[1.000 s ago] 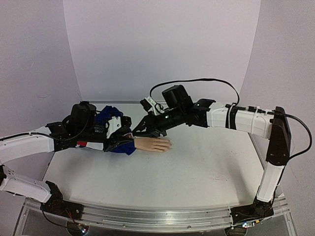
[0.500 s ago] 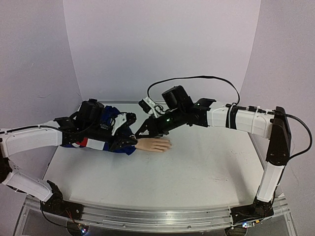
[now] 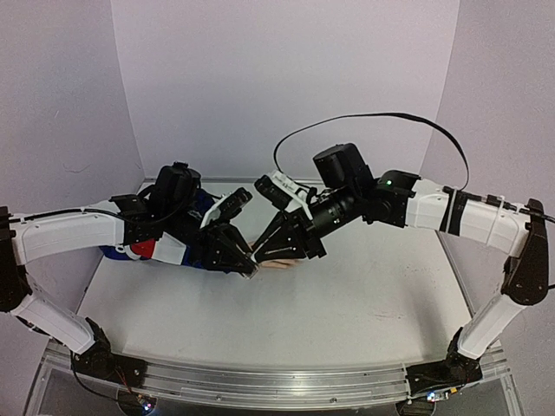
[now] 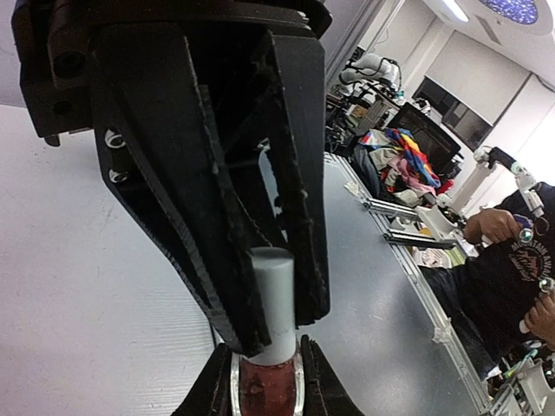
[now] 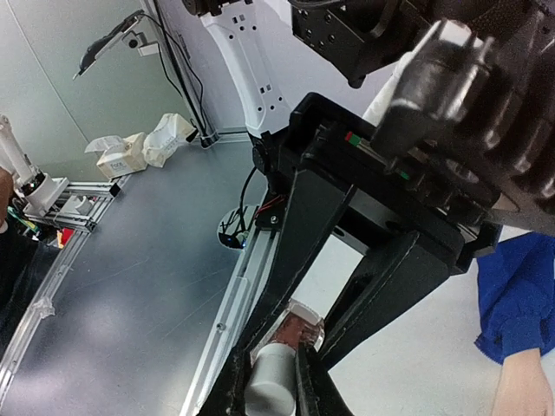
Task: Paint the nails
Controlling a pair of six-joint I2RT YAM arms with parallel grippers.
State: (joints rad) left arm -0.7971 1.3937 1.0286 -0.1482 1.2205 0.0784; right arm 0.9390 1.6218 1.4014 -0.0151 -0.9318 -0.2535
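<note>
A white table (image 3: 373, 303) is enclosed by pale lavender walls (image 3: 286, 78), and an aluminium rail (image 3: 260, 386) is fixed along its near edge. A small bottle (image 4: 276, 295), white-capped with reddish contents, is seen. Beyond, a colourful cloth heap (image 4: 406, 154) and a dark-shirted person (image 4: 503, 277) are glimpsed; crumpled white bags (image 5: 139, 149) are left on a grey tabletop.

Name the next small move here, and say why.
Probably the right gripper should twist the white cap off. It is shut on the cap, the left gripper is shut on the pink bottle, and the cap still sits on the bottle.
</note>
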